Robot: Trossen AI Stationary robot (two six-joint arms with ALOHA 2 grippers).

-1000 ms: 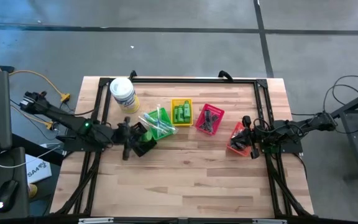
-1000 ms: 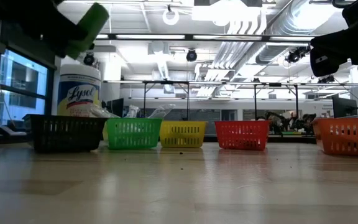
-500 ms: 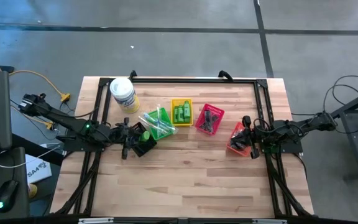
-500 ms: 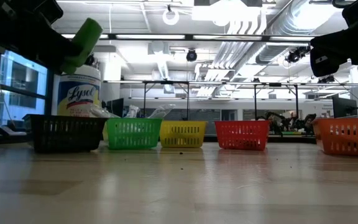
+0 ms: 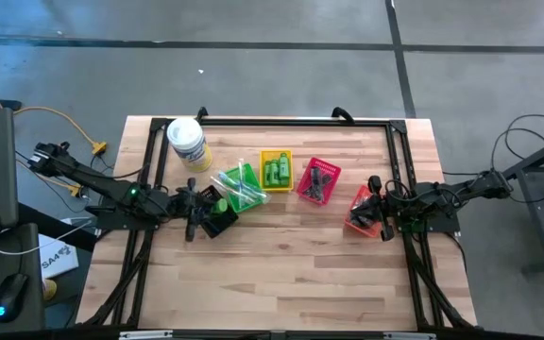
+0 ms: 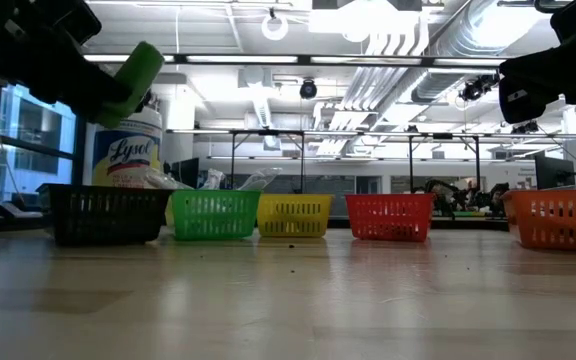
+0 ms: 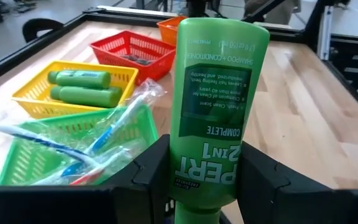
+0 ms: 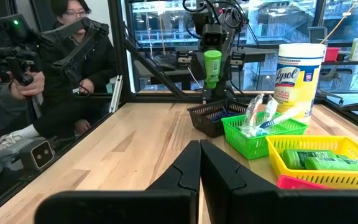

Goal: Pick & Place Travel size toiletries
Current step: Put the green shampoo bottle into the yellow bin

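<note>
Gripping a green bottle (image 7: pixel 213 99) between its fingers, the left pincer (image 5: pixel 217 205) holds it above the black basket (image 5: pixel 217 219) at the desk's (image 5: pixel 281 274) left. Rightward, the right pincer (image 8: pixel 200 163) is clenched empty above the orange basket (image 5: pixel 361 210).

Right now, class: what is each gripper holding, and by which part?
The left gripper clamps the green bottle at its lower end; the right gripper is shut, holding nothing.
</note>
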